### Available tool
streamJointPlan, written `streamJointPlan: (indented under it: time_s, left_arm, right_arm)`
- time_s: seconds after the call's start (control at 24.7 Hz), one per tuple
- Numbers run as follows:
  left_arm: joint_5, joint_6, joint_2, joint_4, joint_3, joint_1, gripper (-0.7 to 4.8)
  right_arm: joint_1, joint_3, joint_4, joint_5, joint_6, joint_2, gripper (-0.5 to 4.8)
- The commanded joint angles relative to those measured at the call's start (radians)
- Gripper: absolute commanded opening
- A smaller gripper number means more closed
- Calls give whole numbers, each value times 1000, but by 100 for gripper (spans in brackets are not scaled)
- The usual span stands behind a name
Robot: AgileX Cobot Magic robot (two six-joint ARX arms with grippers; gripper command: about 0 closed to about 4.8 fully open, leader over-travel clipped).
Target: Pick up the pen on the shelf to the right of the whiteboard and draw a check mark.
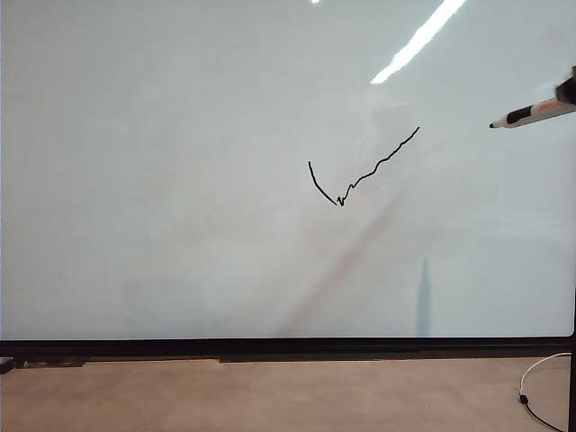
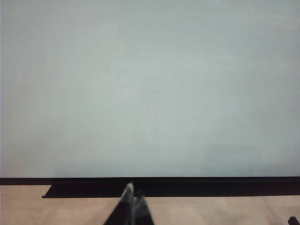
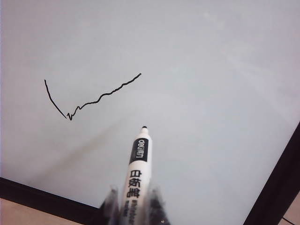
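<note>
The check mark [image 1: 360, 175] sits mid-whiteboard [image 1: 180, 135]; the pen [image 1: 531, 113] hangs right of it.

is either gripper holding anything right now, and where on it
The right gripper holds the pen by the rear of its barrel, tip off the whiteboard. The left gripper is shut on nothing.

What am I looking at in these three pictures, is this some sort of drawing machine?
It is a two-armed robot facing a whiteboard. The wide picture comes from a fixed camera; the others sit on each wrist. The right end effector, at that picture's right edge, is shut on the pen, whose tip is off the board. A black check mark is already drawn. The left end effector hangs low in front of the board's bottom frame, fingers together, holding nothing. A thin cable lies on the floor.
</note>
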Motion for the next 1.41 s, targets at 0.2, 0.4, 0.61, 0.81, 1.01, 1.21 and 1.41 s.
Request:
streamJointPlan:
  time_s: [0.2, 0.4, 0.61, 0.81, 1.01, 1.21, 1.41]
  left_arm:
    - [0, 5, 1, 13, 3, 0, -5]
    - [0, 5, 1, 13, 3, 0, -4]
    - [0, 5, 1, 13, 3, 0, -4]
    - [0, 5, 1, 13, 3, 0, -4]
    - [0, 5, 1, 13, 3, 0, -5]
    - [0, 5, 1, 12, 3, 0, -5]
    - [0, 5, 1, 13, 3, 0, -4]
  right_arm:
    - [-2, -34, -88, 20, 16, -117, -7]
    - [-2, -61, -137, 27, 19, -209, -7]
    - [-2, -61, -238, 36, 20, -282, -7]
    - [-2, -61, -332, 58, 19, -375, -7]
    - [-2, -61, -437, 69, 19, -489, -6]
    - [-32, -61, -452, 68, 20, -490, -7]
    - [-167, -61, -452, -19, 26, -490, -7]
